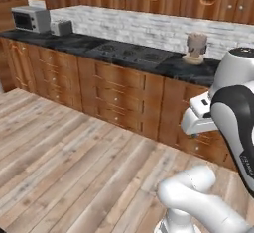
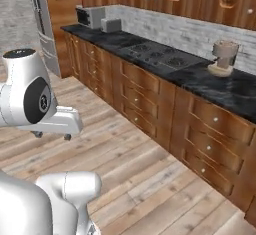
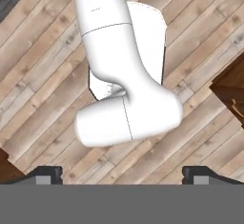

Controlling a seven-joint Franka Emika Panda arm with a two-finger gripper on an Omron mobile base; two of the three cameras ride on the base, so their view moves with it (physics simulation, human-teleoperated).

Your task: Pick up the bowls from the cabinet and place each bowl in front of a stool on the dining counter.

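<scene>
Gripper (image 3: 122, 175) points down at the plank floor (image 3: 38, 75), jaws spread wide, holding nothing. Black marble counter (image 1: 124, 53) backed by white brick carries microwave (image 1: 30, 19), toaster (image 1: 61, 27), cooktop (image 1: 131, 53). Can't tell where the bowls are.

- My left base camera looks forward and down, from behind the arm, at a black counter (image 1: 99, 46) with drawer units (image 1: 114, 95).
- My right base camera shares that counter, from the other side.
- My hand camera faces straight down at the plank floor (image 3: 43, 75), from high above it.

microwave (image 1: 31, 19): 1 | toaster (image 1: 61, 27): 1 | cooktop (image 1: 130, 53): 1 | coffee machine (image 1: 196, 48): 1 | all sitting along tabletop (image 1: 74, 42): 1
</scene>
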